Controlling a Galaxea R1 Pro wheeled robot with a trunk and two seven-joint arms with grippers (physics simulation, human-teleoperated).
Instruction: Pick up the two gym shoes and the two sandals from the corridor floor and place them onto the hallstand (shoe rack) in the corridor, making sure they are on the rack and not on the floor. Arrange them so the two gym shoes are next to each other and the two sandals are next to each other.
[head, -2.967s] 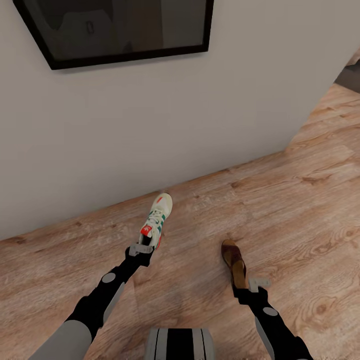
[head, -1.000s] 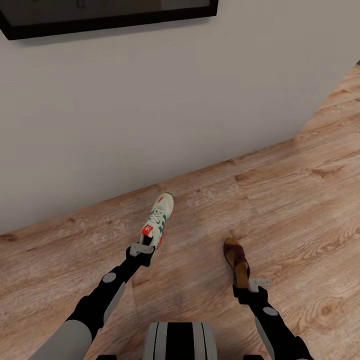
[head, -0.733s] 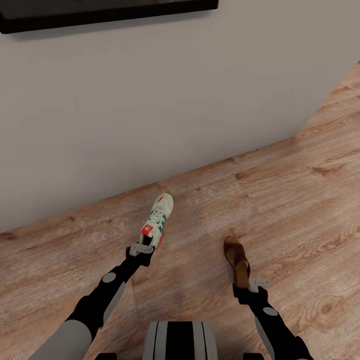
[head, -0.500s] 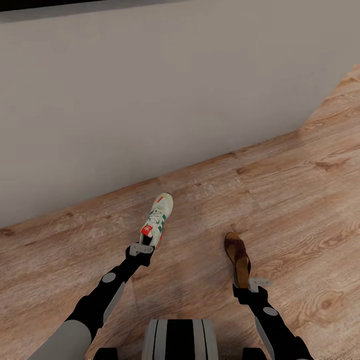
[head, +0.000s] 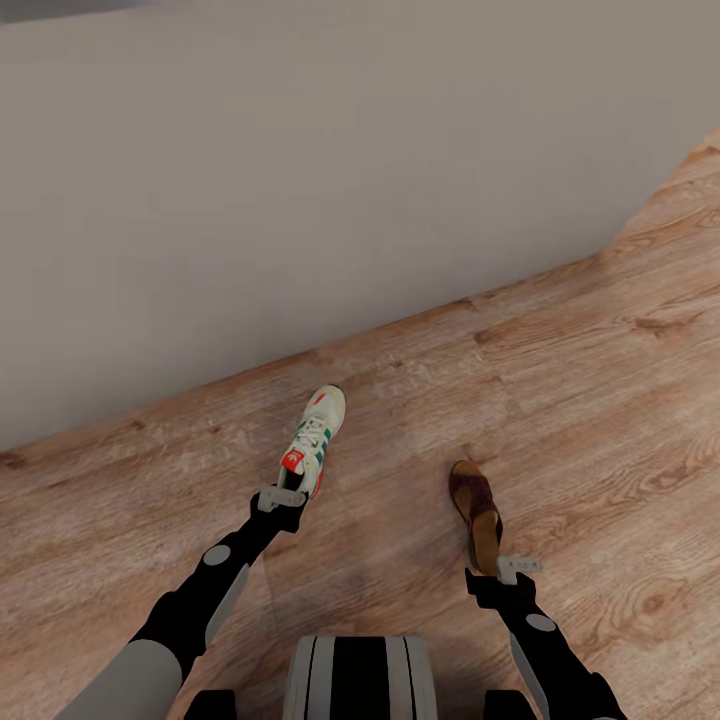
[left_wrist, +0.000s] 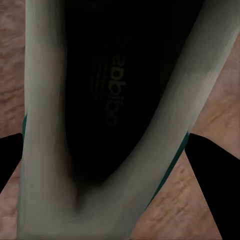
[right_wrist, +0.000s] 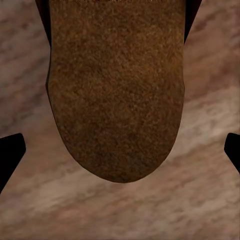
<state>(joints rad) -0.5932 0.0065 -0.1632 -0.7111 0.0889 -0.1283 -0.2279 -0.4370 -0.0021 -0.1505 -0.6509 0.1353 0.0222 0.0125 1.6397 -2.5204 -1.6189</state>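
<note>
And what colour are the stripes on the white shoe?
Green, on the gym shoe held by the left tool; the head view shows it best.

wall (head: 300, 180): plain light grey | meets floor diagonally; bare

Wood-grain corridor floor (head: 600, 380) meeting a plain grey wall (head: 300, 200).
Whether the gym shoe (head: 315, 440) and the brown sandal (head: 476, 512) rest on the planks or hang above them cannot be told.

Matt wood-grain plank floor (head: 560, 400), smooth matt wall (head: 300, 180), suede-like brown sandal (right_wrist: 117, 90), cream sneaker (head: 315, 440) with dark smooth insole
</note>
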